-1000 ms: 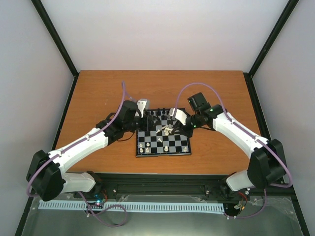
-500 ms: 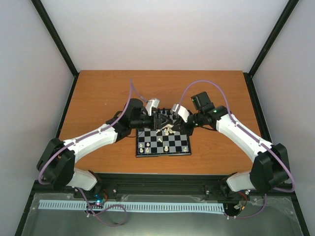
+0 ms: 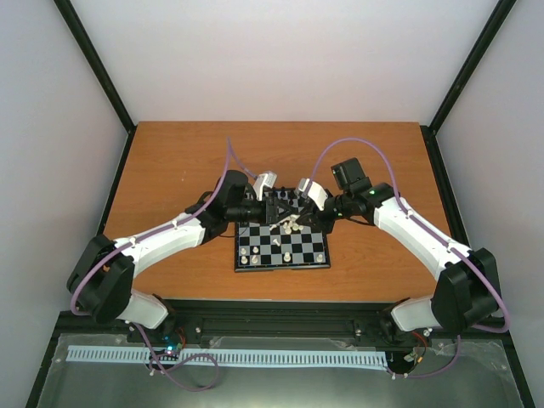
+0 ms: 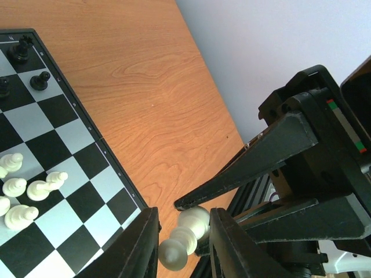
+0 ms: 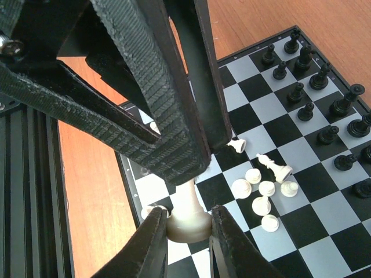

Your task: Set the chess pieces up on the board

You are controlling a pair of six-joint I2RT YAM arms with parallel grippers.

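Right pincer point(image 5: 188, 219) clenched on the base of a white piece point(image 5: 186, 226), one finger pressing each side. Left pincer point(image 4: 184, 225) part open around the same piece higher up; it does not fill the gap between those fingers. Piece held off the board point(image 5: 339, 231), over its far half as seen from the top view. Loose pieces point(image 5: 264, 194), all white, clustered mid-board, at least one toppled. Black pieces point(image 5: 301, 87) upright along the far side. Near-row pieces point(image 3: 255, 253), white, stand few and spaced. Board lies at the middle of the bench point(image 3: 170, 170), with both arms reaching over it from opposite sides.
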